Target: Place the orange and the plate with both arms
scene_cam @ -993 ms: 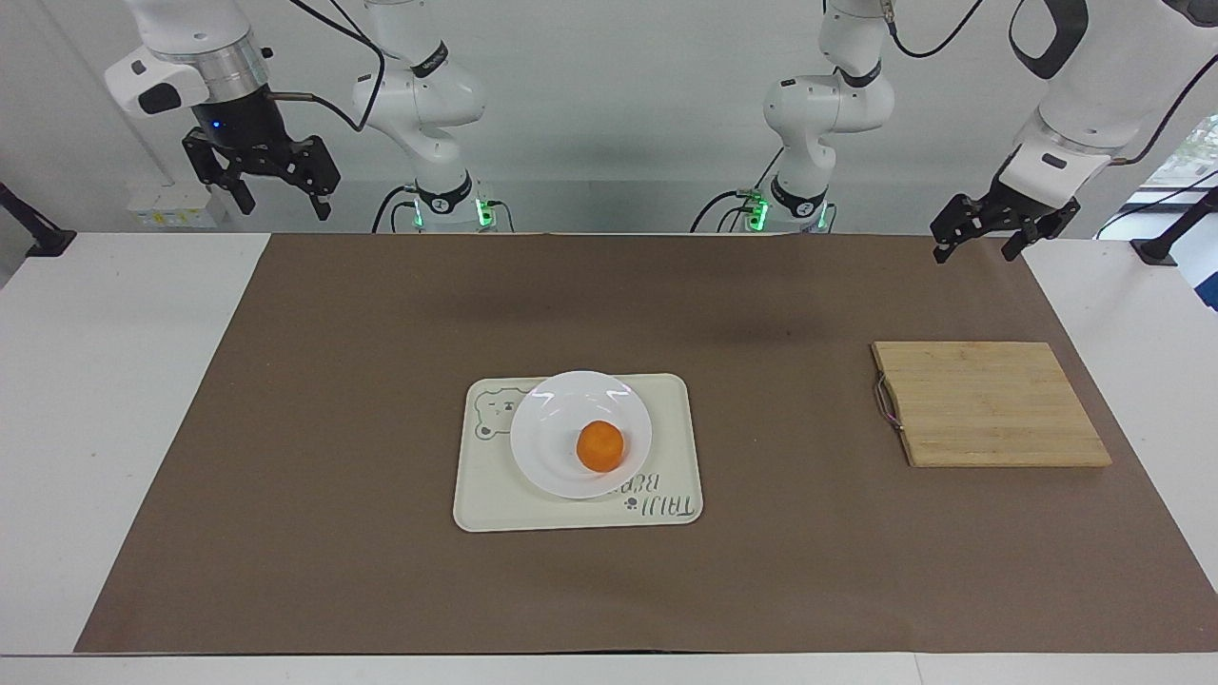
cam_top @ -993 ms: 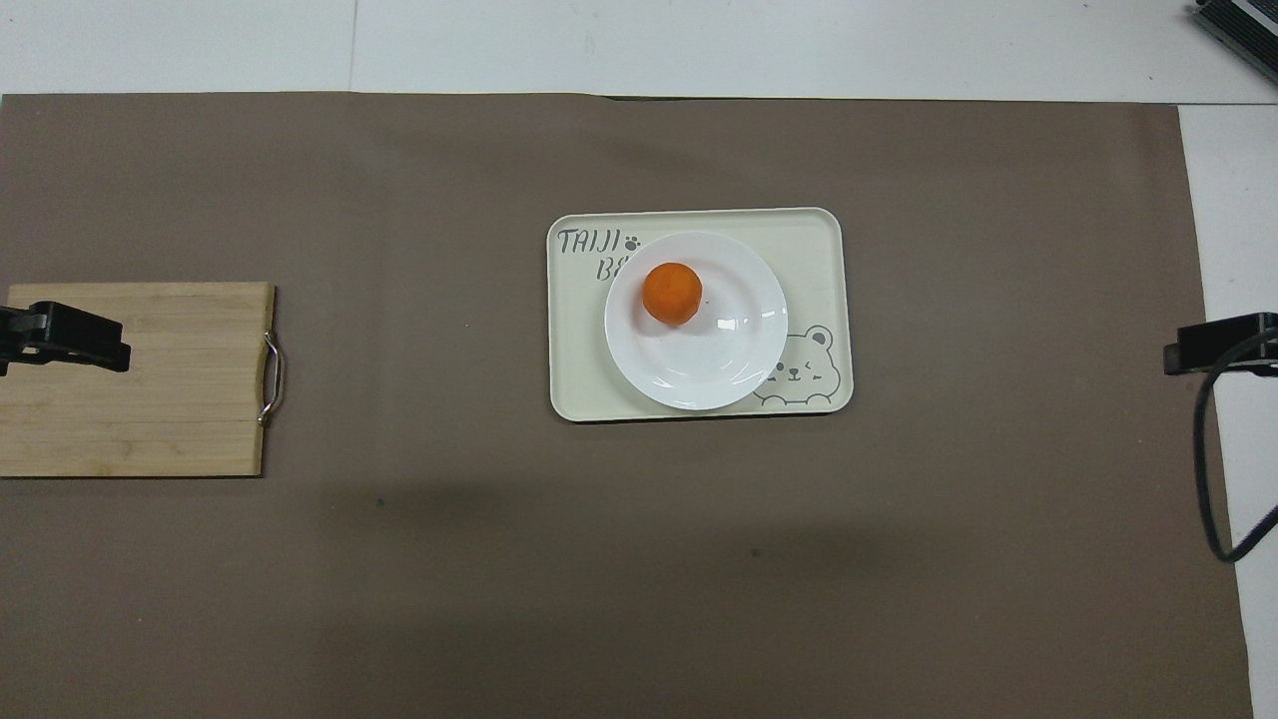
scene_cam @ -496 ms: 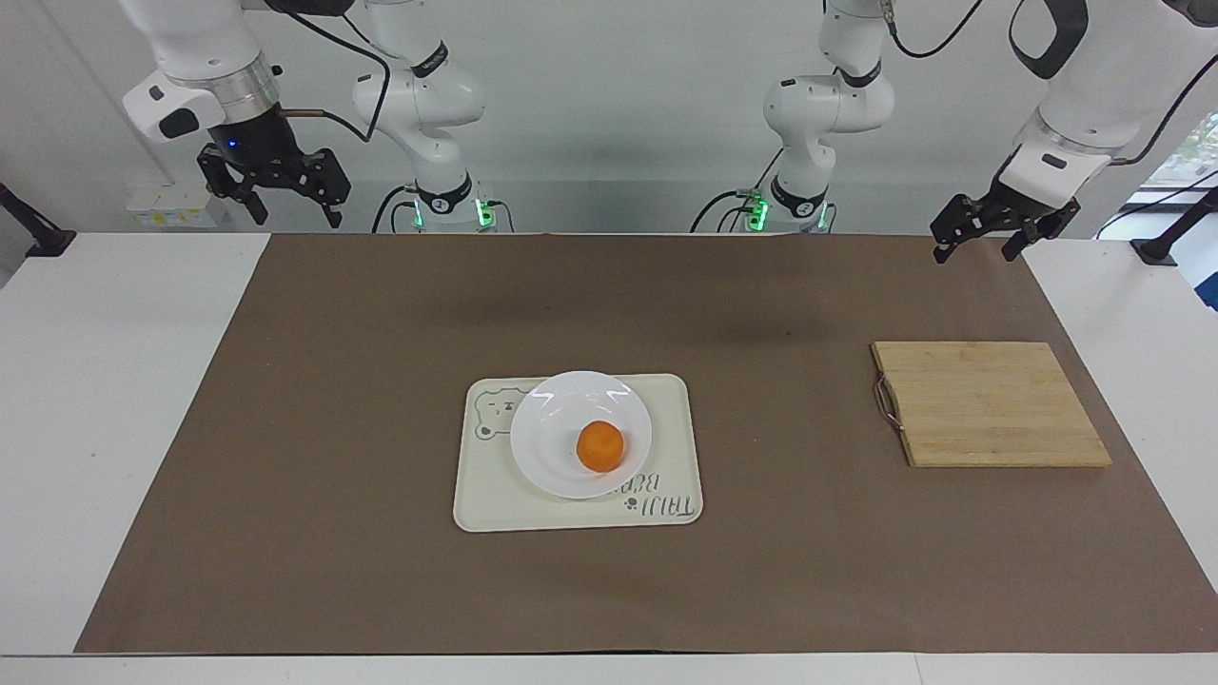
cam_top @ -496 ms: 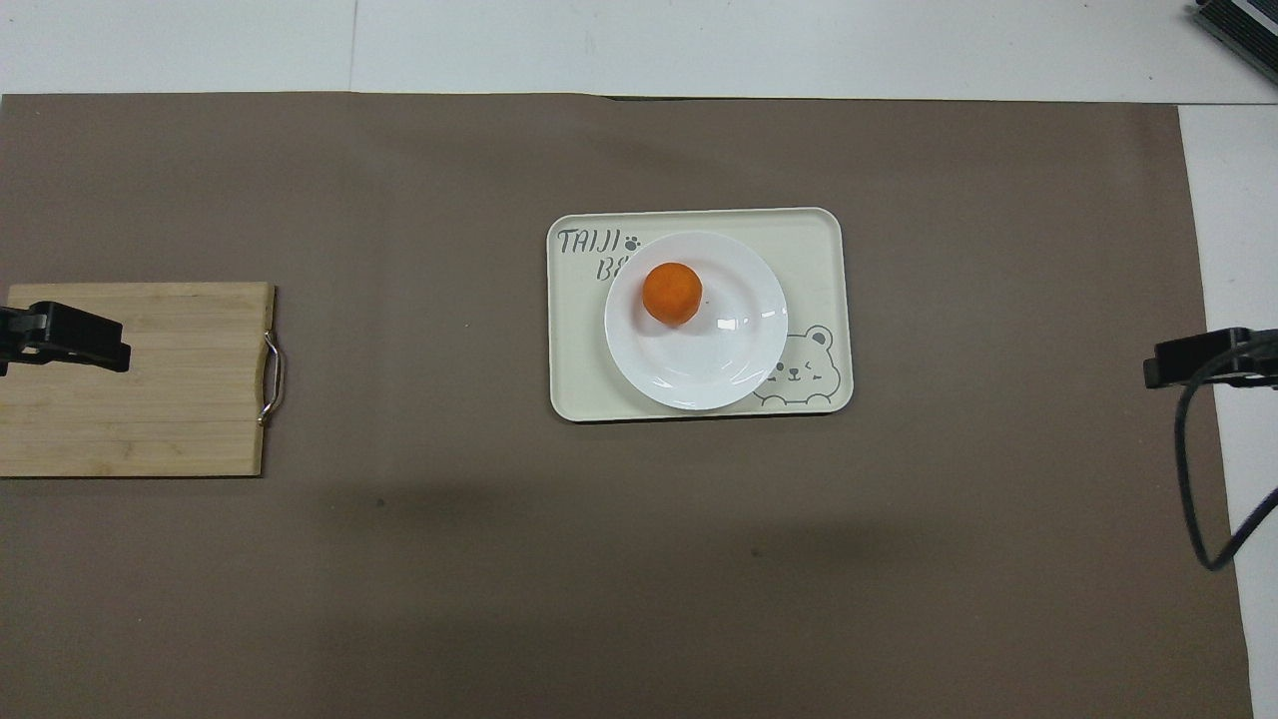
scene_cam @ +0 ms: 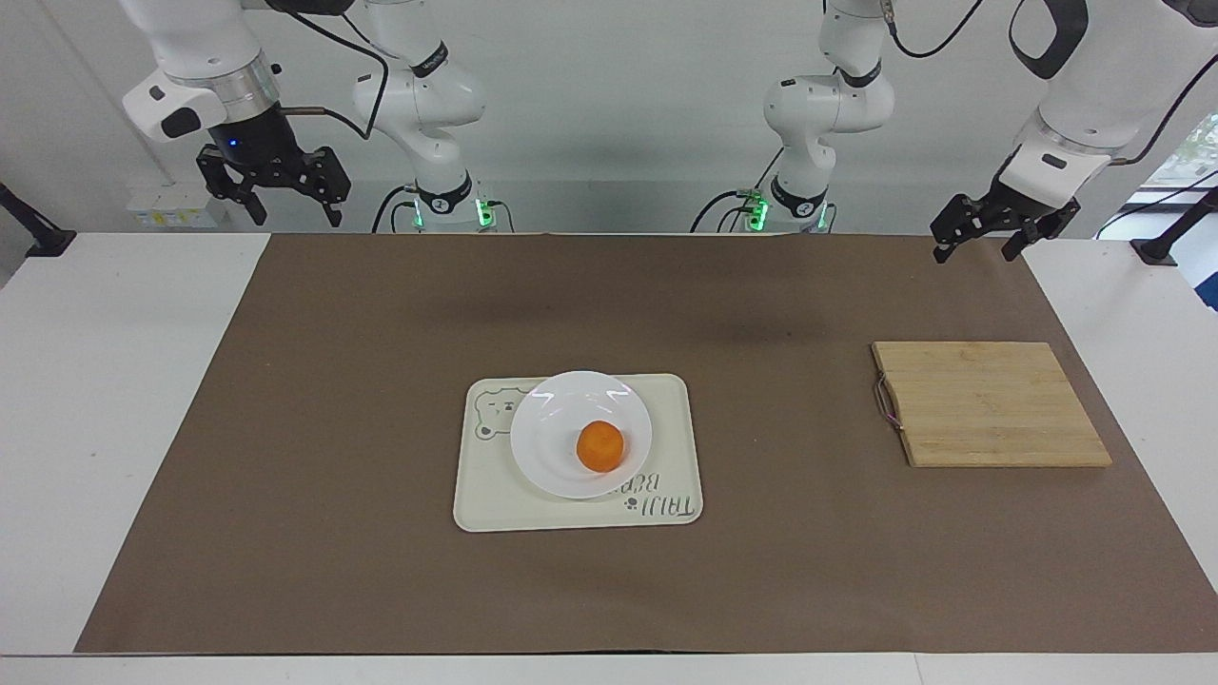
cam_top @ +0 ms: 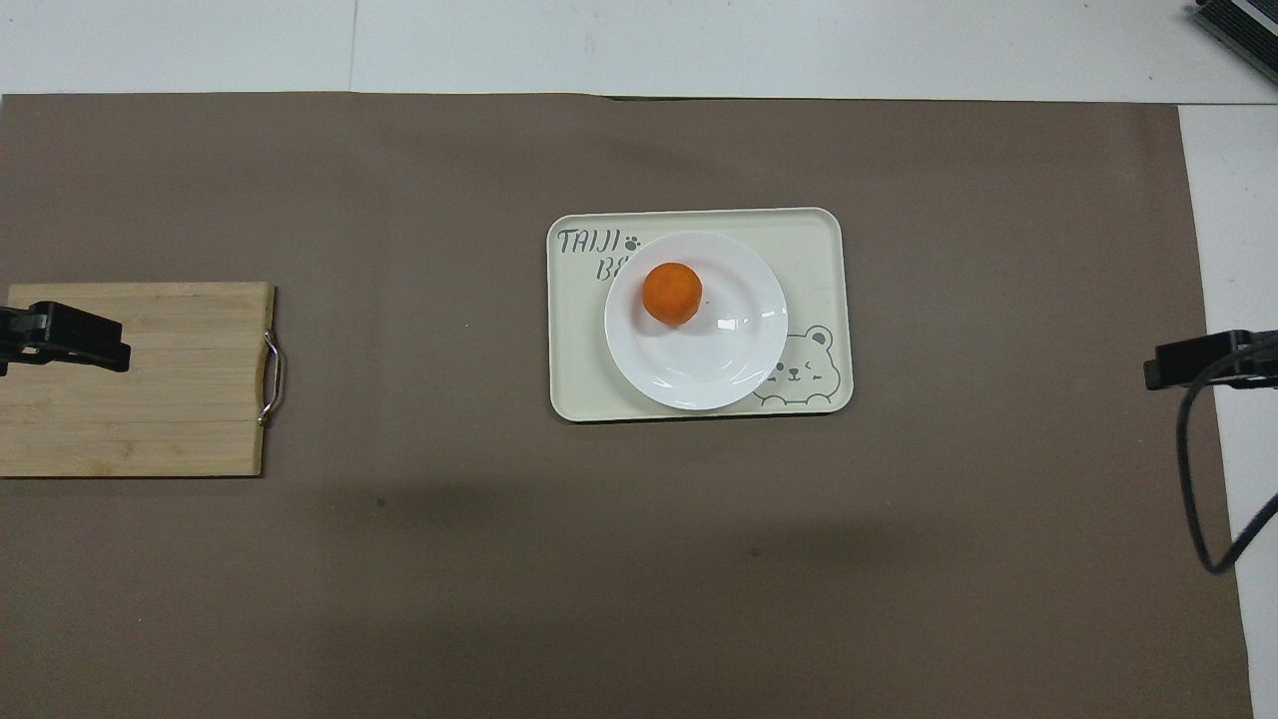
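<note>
Since a second earlier, only the right gripper (scene_cam: 271,195) had moved: it had sunk slightly, ending up in the air over the mat's edge at the right arm's end, its fingers spread and holding nothing. In the overhead view only its dark tip (cam_top: 1193,361) showed at the frame's edge. The left gripper (scene_cam: 980,238) had kept its place, waiting above the mat's edge at the left arm's end, jaws likewise apart and empty; from overhead its tip (cam_top: 65,338) overlapped the cutting board (scene_cam: 990,404).

The orange (scene_cam: 600,446), small, round and bright with a matte skin, sat on the plate (scene_cam: 552,428), off centre toward the plate's edge farther from the robots. That plate was glossy white, round and shallow, with light glinting on its raised rim. It rested on the cream tray (scene_cam: 666,409), a rounded rectangle with a bear drawing and lettering, lying near the middle of the brown mat (scene_cam: 333,428).

Bamboo strips made up the cutting board, which lay bare near the mat's edge at the left arm's end, its metal handle (scene_cam: 887,403) facing the tray.
</note>
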Motion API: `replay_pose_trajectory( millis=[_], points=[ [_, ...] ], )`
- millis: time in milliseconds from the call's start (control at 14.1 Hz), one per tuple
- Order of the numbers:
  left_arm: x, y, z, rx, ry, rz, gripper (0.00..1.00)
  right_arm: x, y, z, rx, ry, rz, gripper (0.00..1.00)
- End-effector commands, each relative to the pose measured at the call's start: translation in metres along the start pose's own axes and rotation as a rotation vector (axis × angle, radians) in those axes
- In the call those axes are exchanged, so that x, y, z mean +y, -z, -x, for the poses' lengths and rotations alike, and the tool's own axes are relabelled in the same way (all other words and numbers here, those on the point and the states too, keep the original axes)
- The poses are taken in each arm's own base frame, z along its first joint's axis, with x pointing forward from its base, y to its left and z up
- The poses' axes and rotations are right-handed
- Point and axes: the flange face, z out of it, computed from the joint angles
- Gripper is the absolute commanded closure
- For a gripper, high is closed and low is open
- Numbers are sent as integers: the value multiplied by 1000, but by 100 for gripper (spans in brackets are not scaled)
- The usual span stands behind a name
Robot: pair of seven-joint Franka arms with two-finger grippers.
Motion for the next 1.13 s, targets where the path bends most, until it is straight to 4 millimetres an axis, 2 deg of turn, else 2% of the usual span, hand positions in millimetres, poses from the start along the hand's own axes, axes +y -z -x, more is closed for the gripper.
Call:
replay_pose_trajectory(
  millis=[0,213,1063],
  points=[
    [0,0,3,-6,9,3,0,-2,4,5,14,17,-24,0],
    [0,0,3,-8,9,3,0,2,10,-6,-2,7,-19,0],
    [0,0,3,-8,9,3,0,3,10,-6,2,5,-18,0]
  ],
)
